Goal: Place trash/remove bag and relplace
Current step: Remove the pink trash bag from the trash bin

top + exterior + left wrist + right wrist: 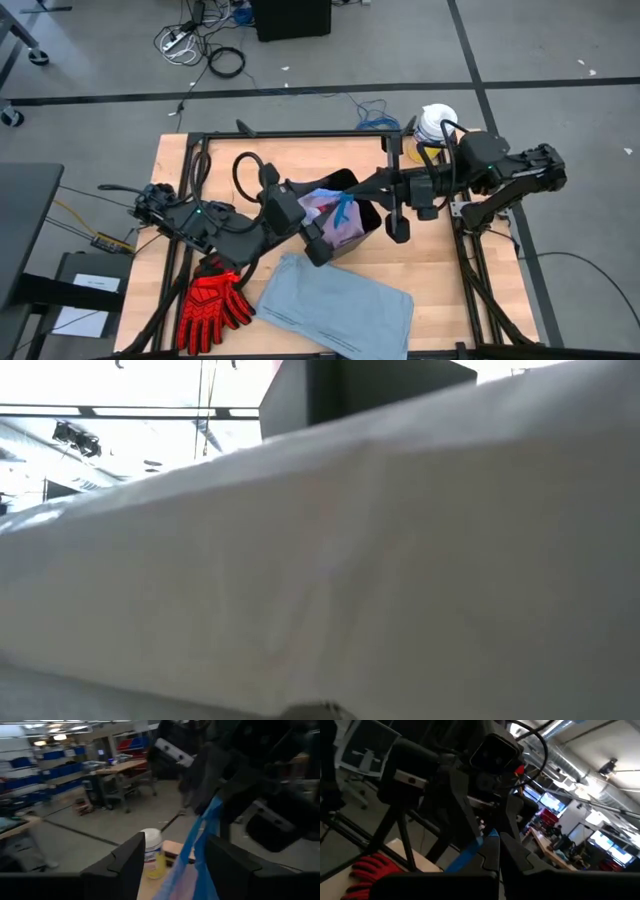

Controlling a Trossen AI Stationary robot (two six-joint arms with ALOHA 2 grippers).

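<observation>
The thin, crinkly pink-lavender bag point(335, 222) sits mid-table in the bin. Its blue tie point(470, 851) is pinched tight in the right gripper point(492, 854). The left gripper point(172, 865) has its fingers spread either side of the tie. The grey-blue liner point(335, 303) lies flat nearby.

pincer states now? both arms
Left pincer: open, blue tie of the bag hanging between its fingers, over the bin.
Right pincer: shut on the blue tie, at the bag's top.
</observation>
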